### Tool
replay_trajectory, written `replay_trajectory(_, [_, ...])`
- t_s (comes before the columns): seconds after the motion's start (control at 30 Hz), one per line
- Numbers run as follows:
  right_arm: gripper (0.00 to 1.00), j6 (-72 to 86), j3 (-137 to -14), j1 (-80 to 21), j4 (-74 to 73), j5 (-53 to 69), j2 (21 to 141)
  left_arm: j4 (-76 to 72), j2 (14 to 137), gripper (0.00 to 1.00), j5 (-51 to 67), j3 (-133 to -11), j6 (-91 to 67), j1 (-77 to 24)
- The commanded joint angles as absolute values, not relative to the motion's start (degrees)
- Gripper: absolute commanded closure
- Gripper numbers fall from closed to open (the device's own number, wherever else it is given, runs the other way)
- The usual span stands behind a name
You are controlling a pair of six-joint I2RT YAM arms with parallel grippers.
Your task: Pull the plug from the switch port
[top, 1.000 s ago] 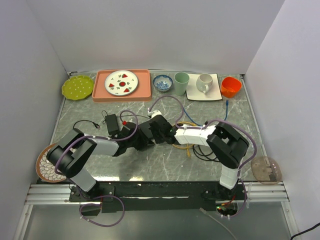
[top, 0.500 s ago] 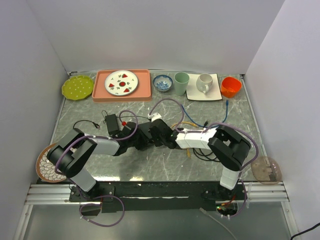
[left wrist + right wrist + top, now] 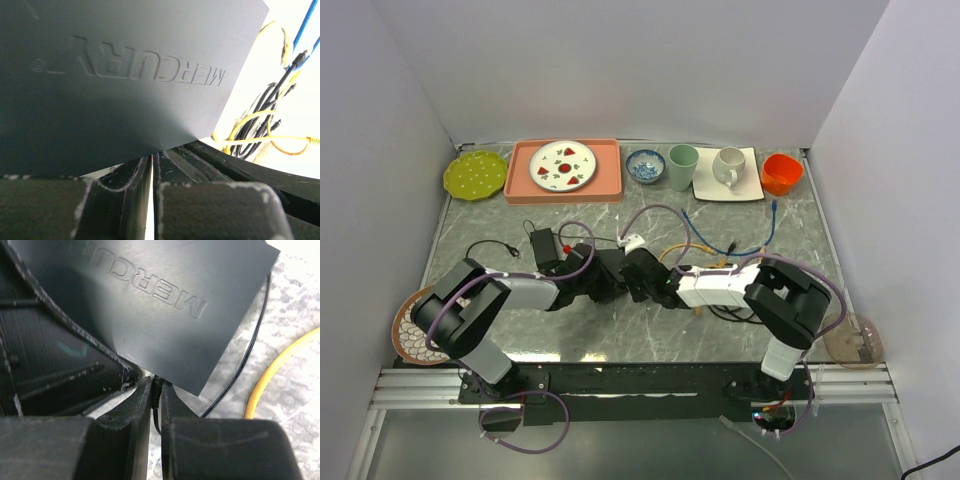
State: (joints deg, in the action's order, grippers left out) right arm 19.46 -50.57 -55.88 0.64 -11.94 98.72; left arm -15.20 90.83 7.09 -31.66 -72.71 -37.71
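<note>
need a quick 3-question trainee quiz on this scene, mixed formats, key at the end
1. True or false: the white mug stands on the square white plate.
2. Which word is embossed on the switch? A) MERCURY B) CISCO C) NETGEAR
3. Fill in: the cup between the patterned bowl and the mug is ____.
Key: 1 true; 2 A; 3 green.
</note>
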Motion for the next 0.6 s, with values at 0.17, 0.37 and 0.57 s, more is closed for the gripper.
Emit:
replay_trajectory(0.17, [1.00,17.6,-46.3,-60.6,-5.2,-3.3,94.7,-13.6,91.5,0.88,-2.6,-33.5,-72.8,-35.3])
replay_trajectory(0.37, [1.00,17.1,-45.9,-61.4,-3.6,-0.3,94.6,-14.0,92.3,0.88,-2.4,-33.8,-73.3,-35.3])
replay_trajectory(0.57, [1.00,17.1,-46.8,-61.8,-5.5,-4.1,92.7,-13.6,92.3,0.88,-2.2,-34.1,-73.0,-35.3])
